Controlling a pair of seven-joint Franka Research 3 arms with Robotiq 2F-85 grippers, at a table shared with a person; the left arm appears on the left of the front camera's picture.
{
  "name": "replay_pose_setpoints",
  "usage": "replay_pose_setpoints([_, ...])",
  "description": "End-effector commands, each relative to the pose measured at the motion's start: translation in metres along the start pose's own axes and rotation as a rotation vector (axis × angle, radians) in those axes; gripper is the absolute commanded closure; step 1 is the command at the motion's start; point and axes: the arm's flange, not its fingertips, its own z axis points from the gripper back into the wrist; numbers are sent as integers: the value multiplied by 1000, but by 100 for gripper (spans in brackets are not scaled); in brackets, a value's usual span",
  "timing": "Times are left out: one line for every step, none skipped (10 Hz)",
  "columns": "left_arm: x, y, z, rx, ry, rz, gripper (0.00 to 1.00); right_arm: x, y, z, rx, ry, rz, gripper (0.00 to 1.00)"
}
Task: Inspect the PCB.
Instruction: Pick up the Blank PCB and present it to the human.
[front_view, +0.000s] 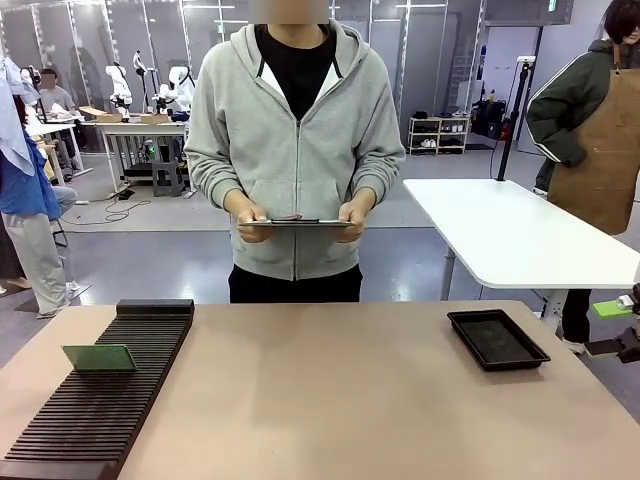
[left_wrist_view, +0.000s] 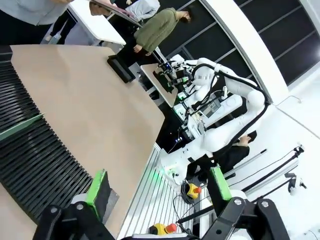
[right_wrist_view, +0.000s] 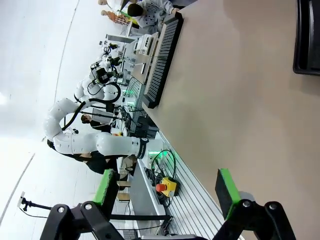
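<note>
PCB (front_view: 98, 357), standing in rack (front_view: 90, 420).
Left gripper (left_wrist_view: 159, 185), right gripper (right_wrist_view: 166, 190) wide, empty; pinch its top edge, lift straight.

Black slotted rack (front_view: 100, 420) near left; shallow black tray (front_view: 497, 340) right; dark tablet (front_view: 300, 221) far centre; white table (front_view: 520, 235) far right.

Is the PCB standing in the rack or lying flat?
Standing: the PCB sits on edge in the rack, facing the camera.
</note>
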Motion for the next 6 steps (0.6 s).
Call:
replay_pose_setpoints([-8,-1,7,-3,-30,3,0,2,1,1,-7,5,5,0])
replay_pose_setpoints([-8,-1,7,-3,-30,3,0,2,1,1,-7,5,5,0])
replay_pose_setpoints([-8,-1,7,-3,-30,3,0,2,1,1,-7,5,5,0])
replay_pose_setpoints([-8,-1,7,-3,-30,3,0,2,1,1,-7,5,5,0])
replay_pose_setpoints([-8,-1,7,-3,-30,3,0,2,1,1,-7,5,5,0])
replay_pose_setpoints([-8,-1,7,-3,-30,3,0,2,1,1,-7,5,5,0])
